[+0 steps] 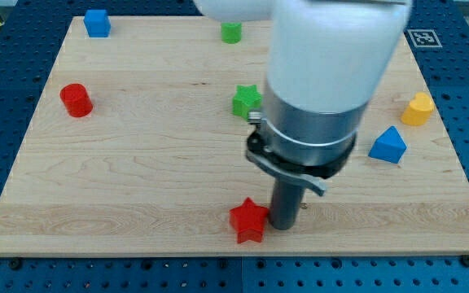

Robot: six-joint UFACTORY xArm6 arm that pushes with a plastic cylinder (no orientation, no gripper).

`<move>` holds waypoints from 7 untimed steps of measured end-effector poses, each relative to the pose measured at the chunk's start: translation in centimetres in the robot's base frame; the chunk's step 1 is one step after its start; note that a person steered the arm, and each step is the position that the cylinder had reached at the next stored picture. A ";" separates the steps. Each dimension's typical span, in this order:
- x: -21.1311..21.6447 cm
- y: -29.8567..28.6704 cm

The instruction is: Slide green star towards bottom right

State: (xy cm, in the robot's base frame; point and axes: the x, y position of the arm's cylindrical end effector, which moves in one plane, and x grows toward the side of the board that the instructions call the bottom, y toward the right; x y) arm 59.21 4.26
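The green star [247, 101] lies near the middle of the wooden board [137, 171], just left of the arm's grey body. My tip [283, 225] rests on the board near the view's bottom, well below the green star. It stands right beside a red star [248, 220], touching or almost touching its right side. The arm's white and grey body [320, 81] covers the board above the tip and to the right of the green star.
A blue cube [97, 22] sits at top left, a green block [231, 32] at top centre, a red cylinder [76, 99] at left. A yellow block [418, 109] and a blue triangular block [388, 145] sit at right.
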 end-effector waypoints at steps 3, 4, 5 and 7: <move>-2.0 -0.4; -7.2 -3.1; -14.0 -9.0; -24.2 -7.4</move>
State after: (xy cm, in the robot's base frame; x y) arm 34.97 -3.10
